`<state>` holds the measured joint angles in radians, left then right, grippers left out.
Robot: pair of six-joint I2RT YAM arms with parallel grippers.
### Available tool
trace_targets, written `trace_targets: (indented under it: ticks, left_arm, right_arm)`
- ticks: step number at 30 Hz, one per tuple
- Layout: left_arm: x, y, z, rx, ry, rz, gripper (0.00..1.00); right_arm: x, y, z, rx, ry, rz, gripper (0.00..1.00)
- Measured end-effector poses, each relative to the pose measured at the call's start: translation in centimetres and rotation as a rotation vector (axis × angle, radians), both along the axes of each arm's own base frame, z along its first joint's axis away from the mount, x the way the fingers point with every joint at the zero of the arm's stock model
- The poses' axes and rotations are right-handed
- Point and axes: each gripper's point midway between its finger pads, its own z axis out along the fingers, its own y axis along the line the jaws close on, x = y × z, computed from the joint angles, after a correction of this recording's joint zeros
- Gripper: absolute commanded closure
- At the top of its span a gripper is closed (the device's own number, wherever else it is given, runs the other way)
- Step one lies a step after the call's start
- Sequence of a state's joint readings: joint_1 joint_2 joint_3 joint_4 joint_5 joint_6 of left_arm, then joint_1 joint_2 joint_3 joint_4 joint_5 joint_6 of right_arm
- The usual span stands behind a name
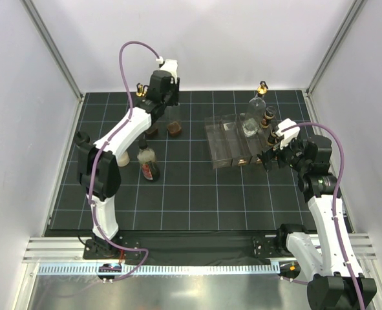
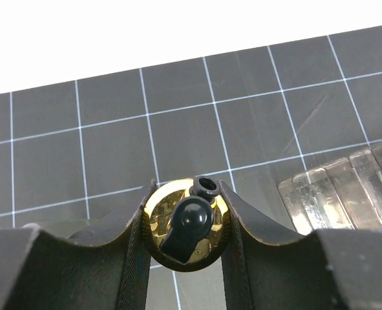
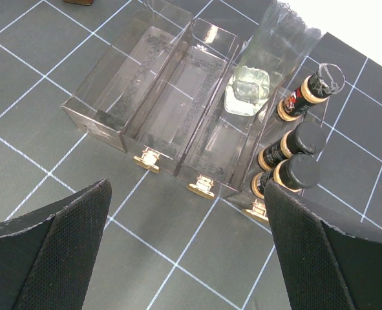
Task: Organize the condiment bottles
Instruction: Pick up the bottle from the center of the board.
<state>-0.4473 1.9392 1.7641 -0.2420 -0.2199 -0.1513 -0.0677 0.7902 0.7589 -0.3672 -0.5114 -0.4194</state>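
grips with the left pincer [image 2: 186, 216] the gold pourer top with a black lever cap [image 2: 185, 227], black fingers [image 2: 137, 265] clenched against both sides of it. directly under that pincer, carrying the top: a tall clear glass bottle with amber liquid [image 1: 174, 126] at its foot, upright, contact with the black gridded table [image 1: 197, 194] not clear from here. just to the pincer's left, half hidden by the left arm [image 1: 123, 132]: a second bottle with a brown base [image 1: 152, 130]. to the pincer's left, behind the arm: another gold pourer [image 1: 139, 86], body hidden. back toward the arm's base, well apart from the pincer: a black-capped bottle of dark red sauce [image 1: 148, 165], upright on the table.

holds the right pincer [image 3: 191, 258] released, wide black pads [image 3: 61, 252] spread far apart, nothing between them. just ahead of it, on the table: a clear plastic divided rack [image 3: 106, 97], long lanes running away from the pincer, small gold tabs [image 3: 201, 188] on the near ends. ahead and a little right of the pincer, inside one lane: a tall clear square-based bottle [image 3: 247, 90], upright. further right, in the outermost lane: three small dark bottles, two with black caps [image 3: 298, 137] and the farthest with a clear cap, upright in a row, one behind another.
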Motion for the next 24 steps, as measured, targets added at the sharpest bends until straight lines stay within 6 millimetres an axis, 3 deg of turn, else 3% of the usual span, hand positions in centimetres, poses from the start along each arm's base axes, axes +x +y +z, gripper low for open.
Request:
trace_targets:
  ticks: [5,10,19,24]
  left_arm:
    - [-0.6,-0.9,0.0,-0.012,-0.007,-0.044,1.00]
    - [-3.3,-1.3,0.6,-0.036,0.009,-0.098,1.00]
    - [-8.8,-1.6,6.7,-0.163,-0.055,-0.195,1.00]
    - [-12.1,-2.7,8.9,-0.226,-0.065,-0.302,1.00]
  right_arm:
    - [-0.1,0.4,0.0,-0.003,-0.006,0.029,0.00]
    - [-0.9,1.8,-0.1,-0.003,-0.010,0.135,0.00]
    - [-3.7,5.4,-1.0,0.029,-0.022,0.416,0.00]
    - [-5.3,7.1,-1.1,0.064,-0.024,0.566,0.00]
